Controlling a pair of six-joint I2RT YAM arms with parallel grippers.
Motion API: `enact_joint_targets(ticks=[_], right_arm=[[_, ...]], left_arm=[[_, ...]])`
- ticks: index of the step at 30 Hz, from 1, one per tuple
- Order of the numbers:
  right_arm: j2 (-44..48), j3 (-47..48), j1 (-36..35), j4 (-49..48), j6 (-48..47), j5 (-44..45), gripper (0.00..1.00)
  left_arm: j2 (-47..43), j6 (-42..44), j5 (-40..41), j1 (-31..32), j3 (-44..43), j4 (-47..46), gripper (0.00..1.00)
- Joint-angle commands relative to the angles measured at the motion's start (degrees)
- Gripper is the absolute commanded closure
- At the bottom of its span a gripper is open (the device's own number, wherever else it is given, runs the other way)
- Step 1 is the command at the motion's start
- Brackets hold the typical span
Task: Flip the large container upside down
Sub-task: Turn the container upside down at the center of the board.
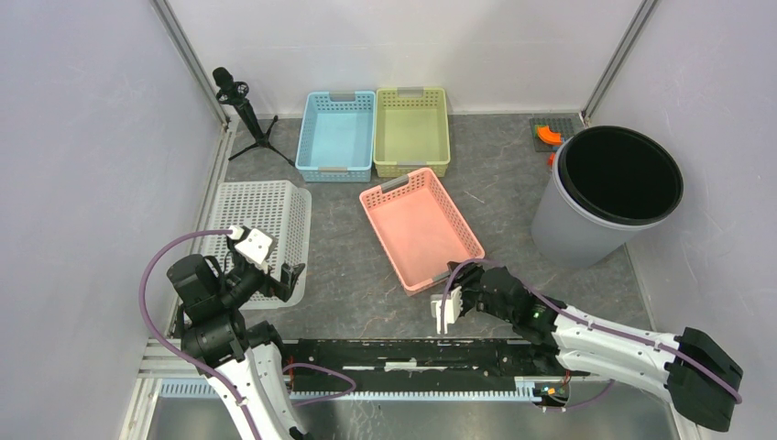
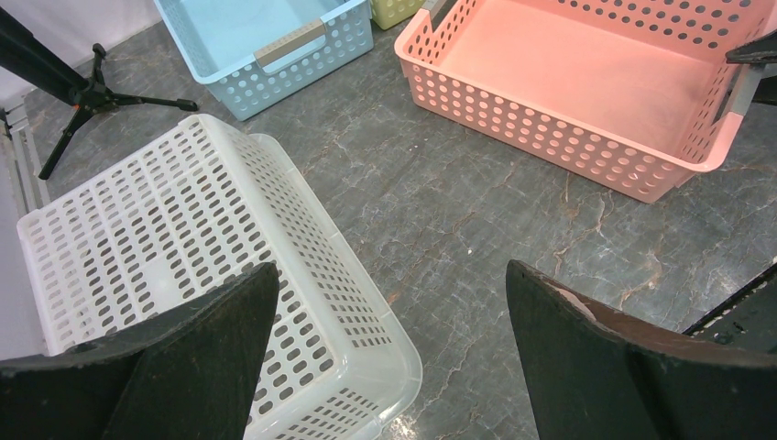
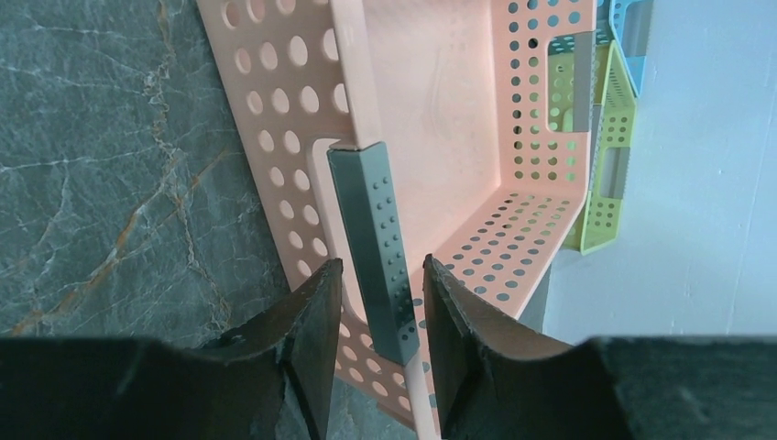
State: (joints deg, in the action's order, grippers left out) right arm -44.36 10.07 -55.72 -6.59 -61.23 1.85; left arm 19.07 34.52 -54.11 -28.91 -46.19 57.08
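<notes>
The large container is the pink perforated basket (image 1: 420, 229) (image 2: 568, 73) (image 3: 449, 110), standing open side up in the middle of the table. My right gripper (image 1: 455, 275) (image 3: 382, 266) is at its near short end, with one finger outside and one inside the wall, closing on the grey studded handle (image 3: 371, 229). The basket still rests flat on the table. My left gripper (image 1: 291, 280) (image 2: 392, 270) hangs open over the near right corner of a white basket (image 1: 261, 220) (image 2: 183, 238) that lies upside down.
A blue basket (image 1: 337, 135) and a green basket (image 1: 411, 130) sit side by side at the back. A tall grey bin (image 1: 605, 197) stands at the right, with an orange item (image 1: 548, 134) behind it. A small black tripod (image 1: 240, 105) is at the back left.
</notes>
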Motion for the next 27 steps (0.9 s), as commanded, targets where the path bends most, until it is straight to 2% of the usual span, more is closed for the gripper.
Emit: enact_joint_targets(ticks=[1,8,12,16,21,27], right_arm=[[-0.9,-1.2,-1.2,-5.4,-0.7,2.7,0.58],[-1.2,-1.2,-2.3,-6.7,-0.5,4.2,0.65],[-1.9,-0.9,-3.0,-6.1,-0.8,4.1,0.82],[-1.9,1.4,-3.2,-2.6,0.7,1.7,0.89],[-0.1,6.6,-3.2,5.1,4.1,-2.4,0.92],[0.6,15.1,-1.1,16.0,7.8,-13.2,0.93]], left_arm=[[-0.3,0.6,-0.6,-0.8,0.1,-1.4,0.0],[-0.4,0.6,-0.6,-0.9,0.1,-1.4,0.0],[-0.4,0.6,-0.6,-1.0,0.1,-1.4,0.0],[-0.4,0.6,-0.6,-1.1,0.1,-1.4,0.0],[-0.4,0.6,-0.8,-1.1,0.1,-1.4,0.0],[-0.3,0.6,-0.7,-1.2,0.1,-1.4,0.0]])
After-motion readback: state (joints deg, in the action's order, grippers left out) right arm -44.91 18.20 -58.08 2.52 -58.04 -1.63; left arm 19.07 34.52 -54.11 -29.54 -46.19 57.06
